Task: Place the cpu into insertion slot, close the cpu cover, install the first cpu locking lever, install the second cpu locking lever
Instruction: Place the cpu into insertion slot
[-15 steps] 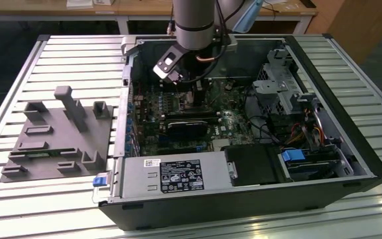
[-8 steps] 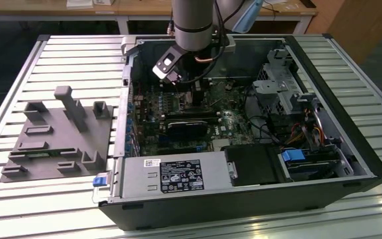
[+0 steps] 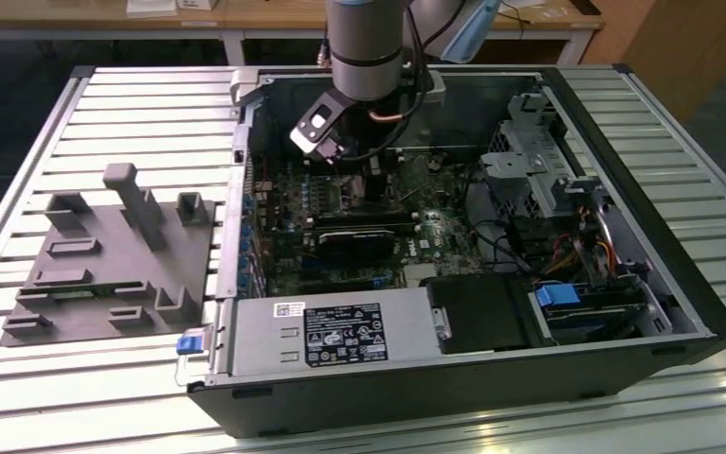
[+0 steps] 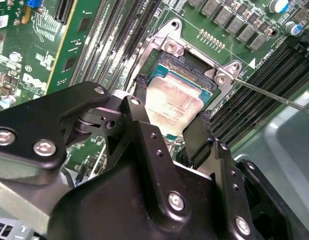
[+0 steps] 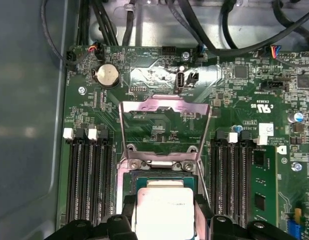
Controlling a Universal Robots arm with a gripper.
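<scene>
In both wrist views the cpu point(image 4: 177, 97) point(image 5: 164, 202), a flat square chip with a silver top, lies between my gripper's point(image 4: 172, 117) point(image 5: 164, 215) two black fingers point(image 4: 142, 107), which press on its opposite edges. It is at the insertion slot point(image 4: 167, 47) point(image 5: 159, 175), in or just above the slot's dark centre; I cannot tell whether it is seated. The cpu cover point(image 5: 164, 106), a thin silver frame with a window, stands swung open beyond the slot. In the exterior view the gripper point(image 3: 366, 184) reaches down into the open computer case point(image 3: 615, 189).
Rows of long black memory slots point(image 5: 89, 175) point(image 5: 234, 175) flank the slot on both sides. A thin metal lever rod point(image 4: 274, 95) sticks out beside the slot. Cables point(image 5: 109, 25) hang near the board edge. A grey fixture point(image 3: 111, 255) lies on the table at the exterior view's left.
</scene>
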